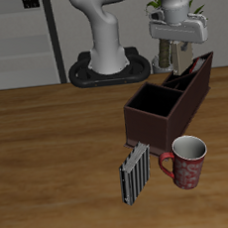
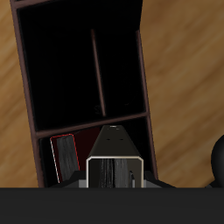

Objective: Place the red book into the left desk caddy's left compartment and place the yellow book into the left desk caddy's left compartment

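Observation:
The left desk caddy (image 1: 159, 123) is a long dark maroon box on the table; its rim also shows in the wrist view (image 2: 147, 87). The red book (image 2: 64, 157) stands inside its narrow left compartment (image 2: 83, 138), leaning against the wall. My gripper (image 1: 170, 62) hangs just above that end of the caddy and is shut on the yellow book (image 2: 114, 147), a greyish-tan book with a faint grid, held edge-down over the compartment beside the red book. In the exterior view the yellow book shows below my fingers.
A grey-and-black striped book (image 1: 135, 174) stands near the table's front edge, next to a red patterned mug (image 1: 188, 163). The caddy's big square section (image 1: 145, 103) and its middle section (image 2: 87, 61) hold nothing. The robot's base stands behind the caddy.

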